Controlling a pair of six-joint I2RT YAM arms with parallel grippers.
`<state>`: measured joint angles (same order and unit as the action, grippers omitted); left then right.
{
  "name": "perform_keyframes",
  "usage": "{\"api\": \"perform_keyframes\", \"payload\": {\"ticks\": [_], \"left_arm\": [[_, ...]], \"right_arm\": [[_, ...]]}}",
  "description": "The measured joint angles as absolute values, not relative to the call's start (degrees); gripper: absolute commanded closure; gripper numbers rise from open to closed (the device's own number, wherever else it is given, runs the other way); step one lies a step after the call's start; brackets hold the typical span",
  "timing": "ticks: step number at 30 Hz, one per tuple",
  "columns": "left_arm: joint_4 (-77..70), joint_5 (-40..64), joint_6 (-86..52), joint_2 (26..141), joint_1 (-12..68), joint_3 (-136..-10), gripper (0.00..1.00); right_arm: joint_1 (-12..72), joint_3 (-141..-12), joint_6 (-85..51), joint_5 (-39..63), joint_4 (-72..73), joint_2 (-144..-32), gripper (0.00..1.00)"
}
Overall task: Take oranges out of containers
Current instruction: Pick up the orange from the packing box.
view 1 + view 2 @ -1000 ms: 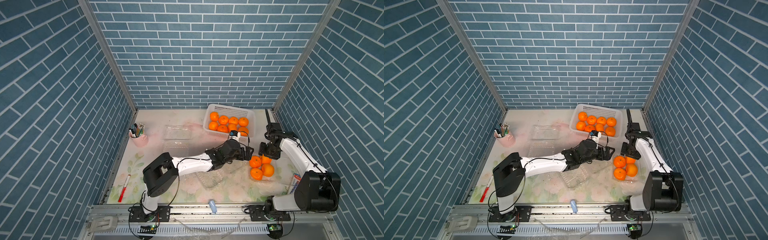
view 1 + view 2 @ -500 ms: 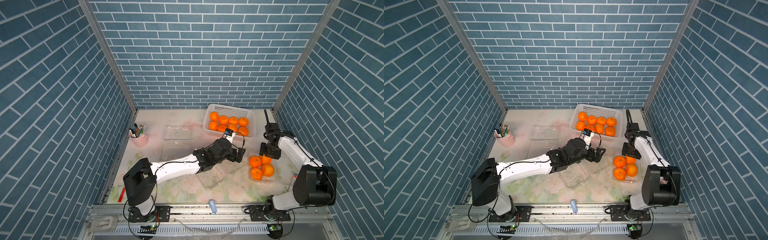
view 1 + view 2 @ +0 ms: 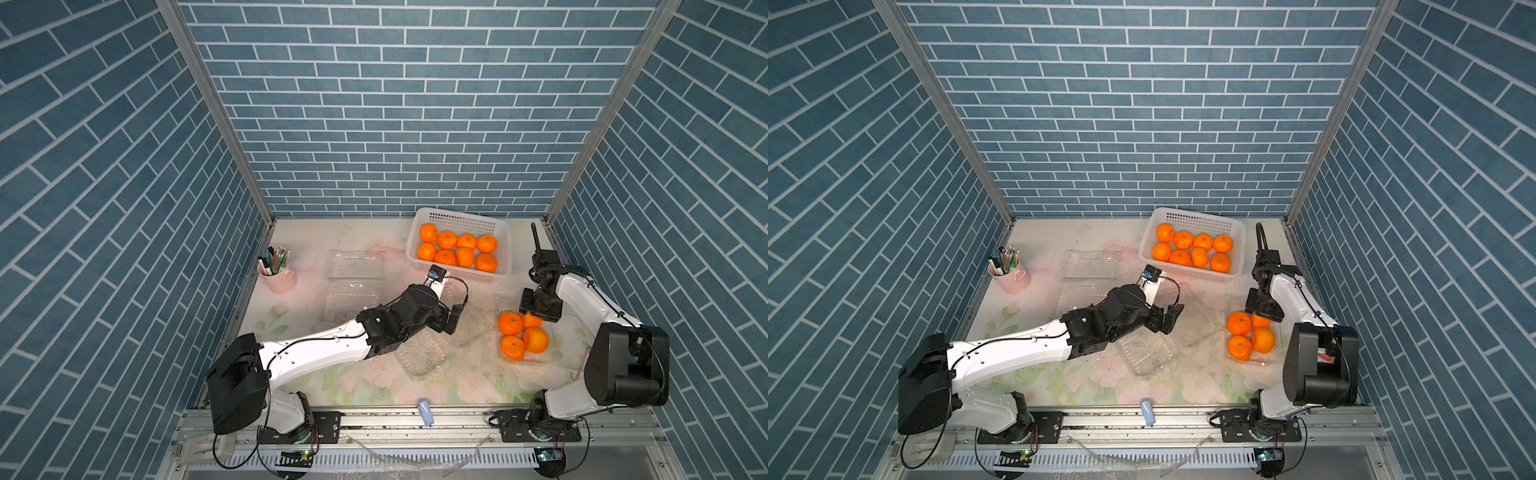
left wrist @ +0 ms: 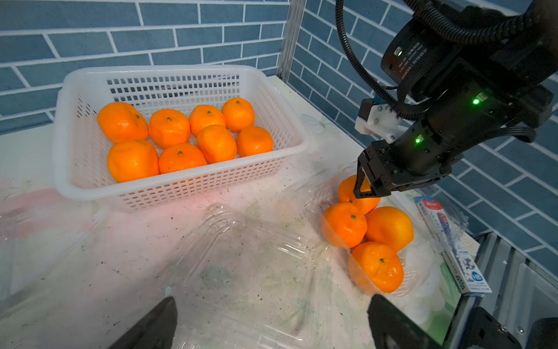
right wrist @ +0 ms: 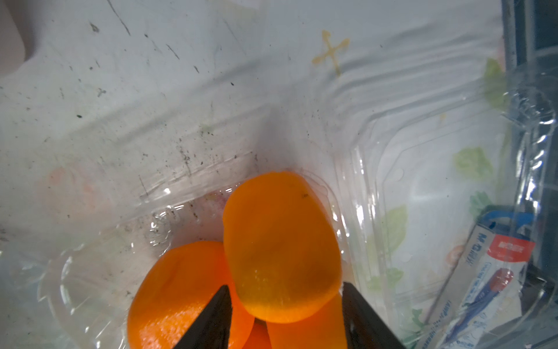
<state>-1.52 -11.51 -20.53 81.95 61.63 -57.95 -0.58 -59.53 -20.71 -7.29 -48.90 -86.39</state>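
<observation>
A clear container [image 3: 524, 356] at the right holds several oranges [image 3: 510, 323]. My right gripper [image 3: 536, 309] reaches down into it and is part open around the orange [image 5: 280, 241] at the far side; in the right wrist view both fingers [image 5: 211, 320] flank that fruit. My left gripper [image 3: 451, 318] stands open above an empty container [image 3: 419, 353] in mid-table, with only clear plastic [image 4: 241, 256] between its fingers [image 4: 160, 320]. Two more empty containers [image 3: 353, 266] lie further back to the left.
A white perforated basket [image 3: 500, 226] at the back right holds several oranges. A pink cup of pens [image 3: 277, 272] stands at the back left. A pencil box [image 4: 453, 247] lies by the right edge. A small blue object [image 3: 424, 411] rests on the front rail.
My left arm has folded back to the left, drawing its open gripper away from the container of oranges. The right gripper has stayed at the orange, nearly in place.
</observation>
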Motion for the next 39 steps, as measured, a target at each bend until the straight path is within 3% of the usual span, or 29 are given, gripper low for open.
{"api": "perform_keyframes", "payload": {"ticks": [14, 29, 39], "left_arm": [[-0.69, -14.41, -20.08, 79.96, 60.84, -55.35, 0.01], [-0.32, -15.42, -19.68, 77.43, 60.36, -53.95, 0.01], [5.13, -17.1, -22.28, 77.06, 57.23, -54.02, 0.01]], "right_arm": [[-1.19, -59.33, -20.67, -5.76, -46.78, -88.44, 0.44], [-1.21, -61.19, -18.98, -5.39, -51.66, -82.02, 0.79], [-0.78, -74.24, -16.53, 3.84, -55.51, -74.04, 0.84]]}}
